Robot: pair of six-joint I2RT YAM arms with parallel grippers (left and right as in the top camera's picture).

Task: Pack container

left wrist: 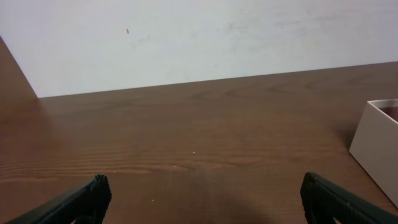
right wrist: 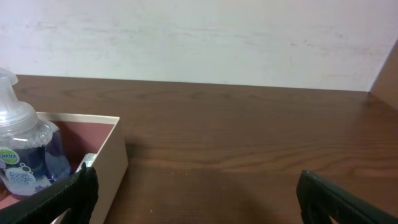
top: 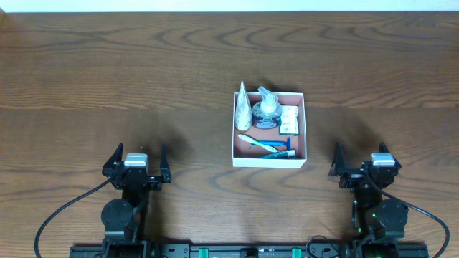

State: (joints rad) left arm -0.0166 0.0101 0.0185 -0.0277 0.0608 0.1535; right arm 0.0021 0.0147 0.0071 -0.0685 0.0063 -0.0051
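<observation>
The container (top: 268, 160), a shallow white-walled square box with a pink inside, sits right of the table's middle. In it lie a clear pump bottle (top: 267, 109), a silver-white tube (top: 242, 106), a small white and green packet (top: 289, 118), a toothbrush (top: 256, 142) and a blue-green razor (top: 279, 153). My left gripper (top: 138, 162) is open and empty at the front left, far from the container. My right gripper (top: 363, 159) is open and empty at the front right. The container's corner shows in the left wrist view (left wrist: 377, 143), and its wall (right wrist: 109, 163) and the bottle (right wrist: 25, 149) in the right wrist view.
The brown wooden table (top: 143, 79) has a pale wall behind its far edge (left wrist: 186, 37). Black cables (top: 64, 208) run from both grippers towards the front edge.
</observation>
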